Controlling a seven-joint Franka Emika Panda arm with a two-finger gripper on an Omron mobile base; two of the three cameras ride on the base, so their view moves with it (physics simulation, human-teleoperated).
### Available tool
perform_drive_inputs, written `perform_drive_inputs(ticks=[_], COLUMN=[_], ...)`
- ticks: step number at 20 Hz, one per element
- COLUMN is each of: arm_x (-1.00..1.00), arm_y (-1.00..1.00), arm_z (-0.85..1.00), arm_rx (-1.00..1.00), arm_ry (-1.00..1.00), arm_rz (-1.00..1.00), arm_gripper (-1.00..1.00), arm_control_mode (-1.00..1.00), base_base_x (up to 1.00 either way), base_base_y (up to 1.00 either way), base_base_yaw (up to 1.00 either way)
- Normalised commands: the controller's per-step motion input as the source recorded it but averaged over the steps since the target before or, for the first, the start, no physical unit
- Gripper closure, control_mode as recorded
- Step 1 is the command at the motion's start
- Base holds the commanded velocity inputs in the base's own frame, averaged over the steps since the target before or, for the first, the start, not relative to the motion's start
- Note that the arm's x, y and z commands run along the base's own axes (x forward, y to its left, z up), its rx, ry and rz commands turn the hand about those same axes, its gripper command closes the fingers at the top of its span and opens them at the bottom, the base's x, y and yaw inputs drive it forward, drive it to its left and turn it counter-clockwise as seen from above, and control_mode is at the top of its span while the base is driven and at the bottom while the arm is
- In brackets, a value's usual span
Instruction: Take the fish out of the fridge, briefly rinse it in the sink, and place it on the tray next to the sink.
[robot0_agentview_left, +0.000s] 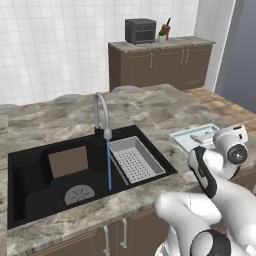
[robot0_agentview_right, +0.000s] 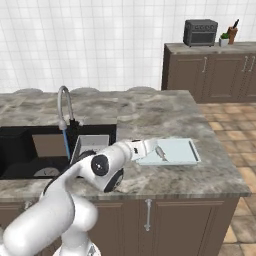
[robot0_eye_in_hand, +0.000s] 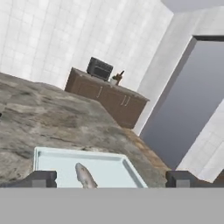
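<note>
Gripper jaws apart | one fish | one tray | one sink

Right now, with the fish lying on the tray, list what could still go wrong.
1. The tap is running into the sink; left on, water is wasted.
2. The open claw is back from the fish; moving forward carelessly might nudge it on the tray.
3. The tray sits near the counter front edge in the right base view; a bump from the arm could push it off.
</note>
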Motion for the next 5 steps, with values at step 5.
perform_drive_inputs(ticks=[5], arm_x=[-0.37], arm_y=[0.26], arm_z=[0.06], arm_rx=[-0.02], arm_ry=[-0.16], arm_rz=[0.01], arm_gripper=[-1.0], arm_control_mode=[-1.0], base_base_x=[0.0], base_base_y=[0.0], base_base_yaw=[0.0])
